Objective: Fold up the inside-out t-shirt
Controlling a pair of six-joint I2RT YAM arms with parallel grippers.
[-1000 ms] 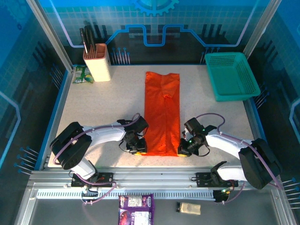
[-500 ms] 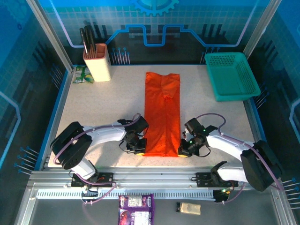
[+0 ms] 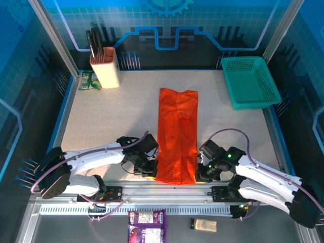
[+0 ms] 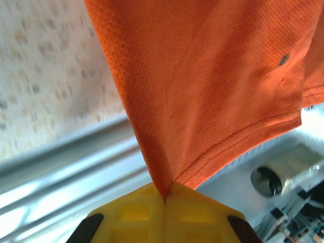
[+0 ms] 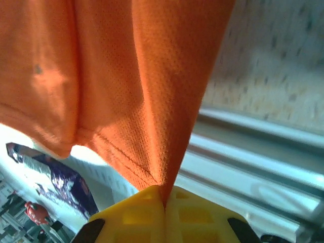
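Note:
The bright orange t-shirt (image 3: 176,132) lies as a long narrow strip down the middle of the table, its near end lifted off the surface. My left gripper (image 3: 151,173) is shut on the near left corner of its hem (image 4: 167,167). On the other side, my right gripper (image 3: 200,175) is shut on the near right corner (image 5: 169,167). Both wrist views show cloth pinched between closed yellow fingertips (image 4: 164,212) (image 5: 164,217), the stitched hem hanging over the table's front rail.
A teal mesh basket (image 3: 249,81) stands at the back right. A beige knife block (image 3: 105,66) and a green packet (image 3: 89,80) sit at the back left. The metal front rail (image 3: 172,190) runs just under both grippers.
Both grippers have pulled back toward the front edge with the shirt's near corners, lifting them. The whole strip has slid nearer and a little right.

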